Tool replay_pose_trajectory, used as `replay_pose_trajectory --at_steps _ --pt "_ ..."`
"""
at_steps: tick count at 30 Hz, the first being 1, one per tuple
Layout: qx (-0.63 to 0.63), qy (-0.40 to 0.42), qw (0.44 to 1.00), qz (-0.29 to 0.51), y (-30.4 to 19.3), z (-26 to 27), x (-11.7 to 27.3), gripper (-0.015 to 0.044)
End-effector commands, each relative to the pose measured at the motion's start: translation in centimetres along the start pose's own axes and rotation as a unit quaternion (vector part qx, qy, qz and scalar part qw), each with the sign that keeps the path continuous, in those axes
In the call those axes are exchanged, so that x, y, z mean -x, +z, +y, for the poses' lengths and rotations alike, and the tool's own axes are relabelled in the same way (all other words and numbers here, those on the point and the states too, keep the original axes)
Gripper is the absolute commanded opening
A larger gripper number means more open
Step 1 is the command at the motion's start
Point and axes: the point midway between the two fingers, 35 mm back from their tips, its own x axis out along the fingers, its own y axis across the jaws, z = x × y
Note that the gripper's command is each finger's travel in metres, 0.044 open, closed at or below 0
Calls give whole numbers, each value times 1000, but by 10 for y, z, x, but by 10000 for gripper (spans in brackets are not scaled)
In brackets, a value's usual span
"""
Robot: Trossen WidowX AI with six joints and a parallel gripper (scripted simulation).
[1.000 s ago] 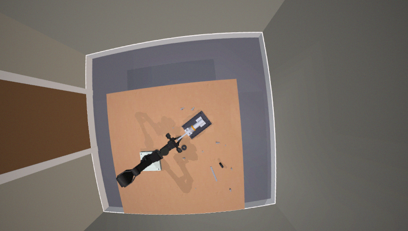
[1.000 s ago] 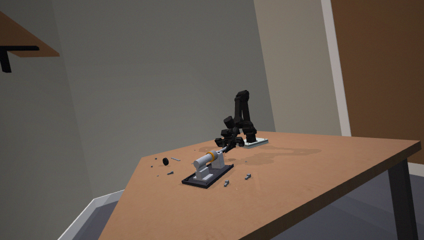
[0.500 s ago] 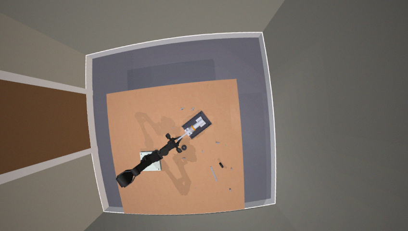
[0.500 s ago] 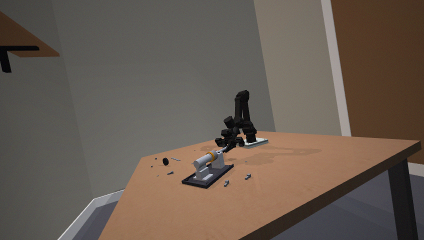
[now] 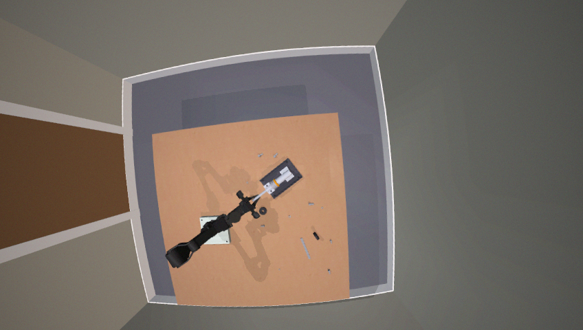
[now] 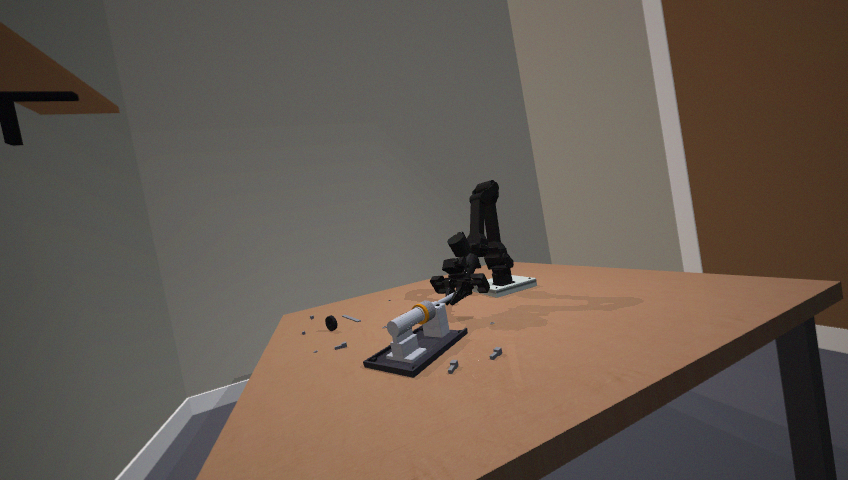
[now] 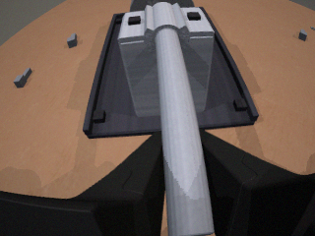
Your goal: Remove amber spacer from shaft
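The pale grey shaft (image 5: 261,194) (image 6: 445,299) (image 7: 178,108) runs from my gripper through the white support block (image 6: 436,324) (image 7: 145,74) toward the big housing (image 5: 283,177) (image 6: 404,321). The amber spacer (image 5: 276,183) (image 6: 424,312) is up on the shaft line at the housing's inner end, not on the table. Grey material sits between it and the support block; separate spacers cannot be told apart. My gripper (image 5: 254,200) (image 6: 455,298) (image 7: 177,139) is shut on the shaft, outside the support block. The shaft's inner end is hidden, and the wrist view hides the amber spacer.
The dark base tray (image 5: 280,195) (image 6: 389,368) (image 7: 118,132) carries the housing and support block. A black ring (image 5: 262,210) lies beside my gripper. A black roller (image 5: 315,236) (image 6: 331,322), a thin grey bar (image 5: 305,248) (image 6: 351,318) and several small grey parts lie on the table (image 5: 183,155) (image 6: 595,356).
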Motion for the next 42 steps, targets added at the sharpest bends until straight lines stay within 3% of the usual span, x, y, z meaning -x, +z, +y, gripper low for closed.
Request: replay_pose_trajectory --at_steps 1,42 --pt "2 2 1000 -1 0 1 1 0" --pt "2 2 1000 0 -3 1 5 0"
